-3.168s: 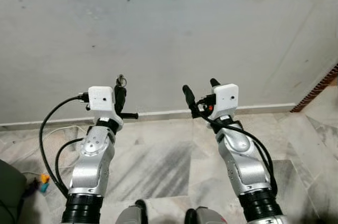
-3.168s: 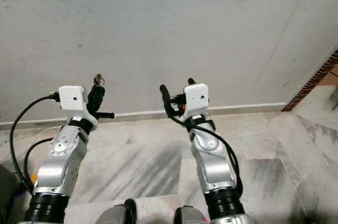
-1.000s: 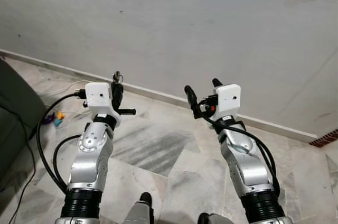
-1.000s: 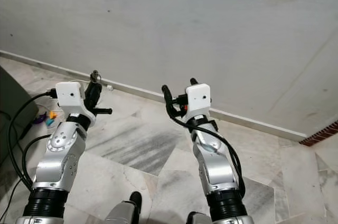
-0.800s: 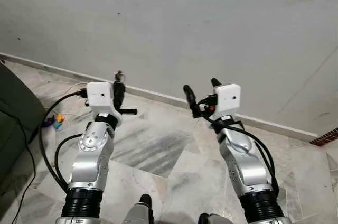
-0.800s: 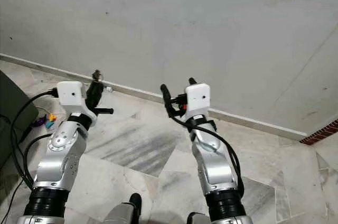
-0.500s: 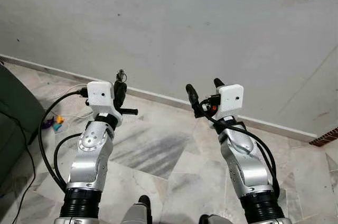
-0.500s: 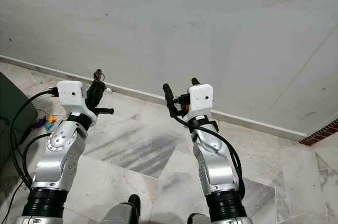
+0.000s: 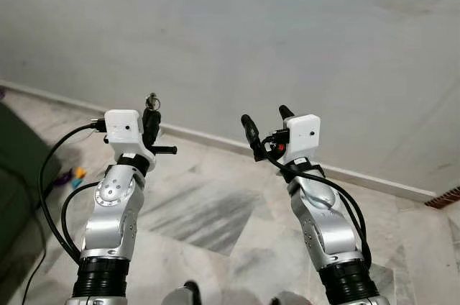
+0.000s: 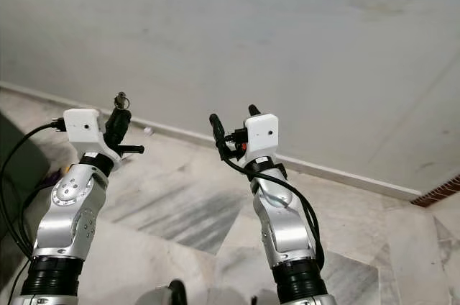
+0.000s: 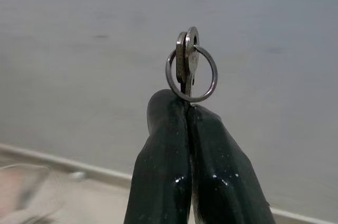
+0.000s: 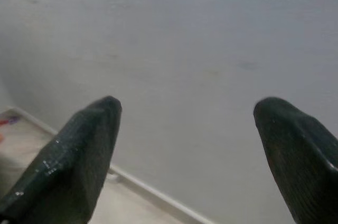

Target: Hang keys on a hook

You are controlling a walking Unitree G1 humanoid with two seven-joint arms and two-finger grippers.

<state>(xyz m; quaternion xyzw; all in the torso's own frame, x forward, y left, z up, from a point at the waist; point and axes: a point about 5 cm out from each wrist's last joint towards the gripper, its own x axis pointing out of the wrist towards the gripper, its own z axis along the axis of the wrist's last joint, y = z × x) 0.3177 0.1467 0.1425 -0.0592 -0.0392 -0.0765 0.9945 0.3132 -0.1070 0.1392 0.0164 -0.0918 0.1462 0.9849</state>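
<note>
My left gripper (image 9: 149, 114) is raised in front of the bare grey wall and is shut on the keys (image 9: 152, 99), two small metal keys on a steel ring (image 11: 190, 73) that stick up past its fingertips. My right gripper (image 9: 265, 119) is held up at about the same height to the right, open with nothing between its fingers (image 12: 79, 155). Both grippers point toward the wall.
A plain grey wall (image 9: 237, 32) with a pale skirting (image 9: 374, 179) meets a marble floor (image 9: 208, 211). A dark green seat (image 9: 18, 168) sits at the far left, with small coloured items (image 9: 72, 175) on the floor beside it. A brick strip (image 9: 442, 197) shows at the far right.
The whole view has shifted as I turned and moved along the wall. Both arms keep the same raised pose; the left gripper still holds the keys.
</note>
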